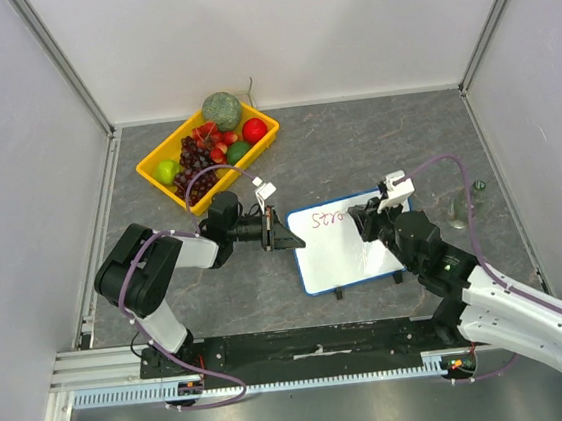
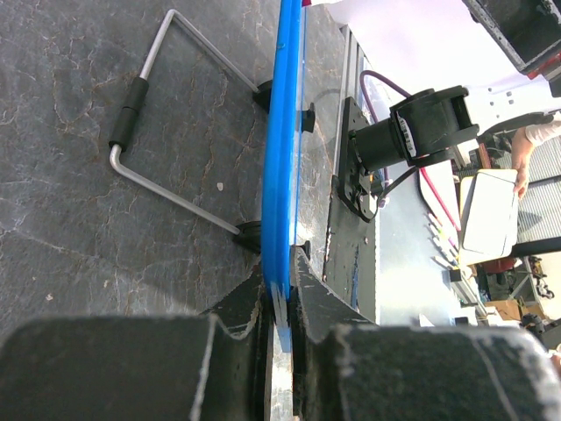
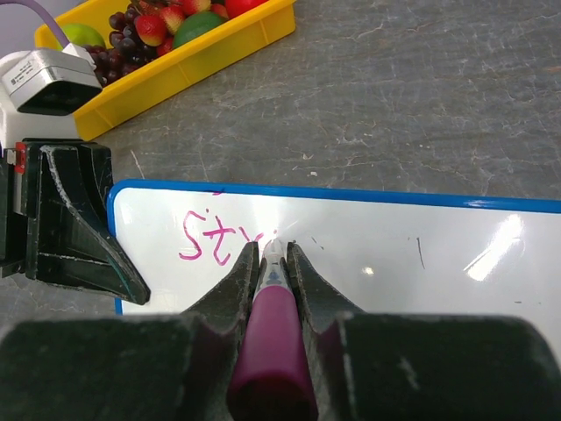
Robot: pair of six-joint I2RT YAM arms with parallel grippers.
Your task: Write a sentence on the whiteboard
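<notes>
The whiteboard (image 1: 341,254) sits on the table's (image 1: 404,137) near half. Light, stiff and slick by its look, it would skid unless held at the rim. The left gripper (image 1: 281,233) is clamped on its left rim; the right gripper (image 3: 273,254) pinches a marker (image 3: 272,351), tip on the board. The sentence (image 3: 210,239) begins with "Str" in pink.

Yellow tray (image 1: 167,192) — seemingly close behind left gripper (image 1: 290,237).
</notes>
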